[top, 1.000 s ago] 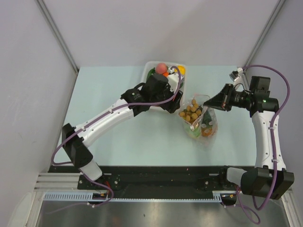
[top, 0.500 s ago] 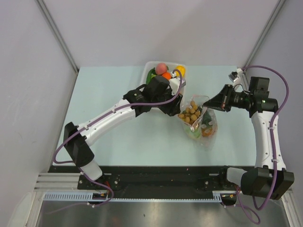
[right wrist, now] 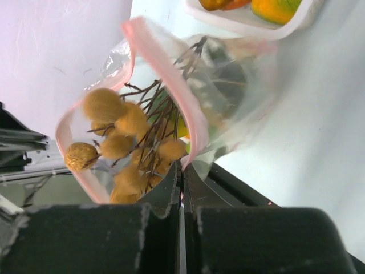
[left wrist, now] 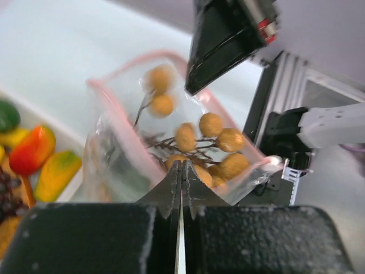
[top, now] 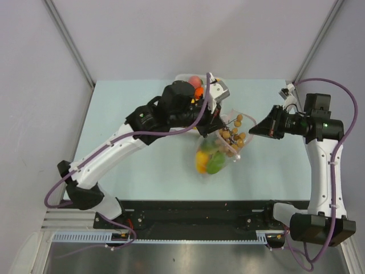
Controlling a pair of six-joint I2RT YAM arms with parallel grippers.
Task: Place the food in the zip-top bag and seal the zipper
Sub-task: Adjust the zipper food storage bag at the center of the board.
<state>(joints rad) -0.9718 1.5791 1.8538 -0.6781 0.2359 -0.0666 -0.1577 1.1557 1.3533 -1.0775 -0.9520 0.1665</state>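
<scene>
The zip-top bag (top: 219, 153) hangs between the two arms with its mouth upward, and all positions below are referred to it. The left gripper (left wrist: 181, 174) has its jaws closed on the bag's rim on the side nearer the white tray (right wrist: 246, 25). The right gripper (right wrist: 181, 170) has its jaws closed on the opposite rim, pinching directly across the pink zipper (right wrist: 191, 114). Holding the two rims apart in this way keeps the mouth spread into an open loop, so that items can drop in and the load sits in the bottom. Inside the bag, the brown bunch (left wrist: 211, 124) lies uppermost, just below the mouth, with some of its balls and stems reaching up to rim level. The yellow mango (top: 201, 162) and a green piece (top: 216, 164) sit lower, at the bag's near end. Whether the bottom of the bag touches the table (top: 114, 103) cannot be determined. Behind the bag, the tray holds further food, including a red-yellow piece (left wrist: 31, 149), so loading is judged incomplete. The zipper is not yet pressed together. With both grippers occupied at the rim, one must release before another item can be fetched; the bunch near the mouth may obstruct sealing.
</scene>
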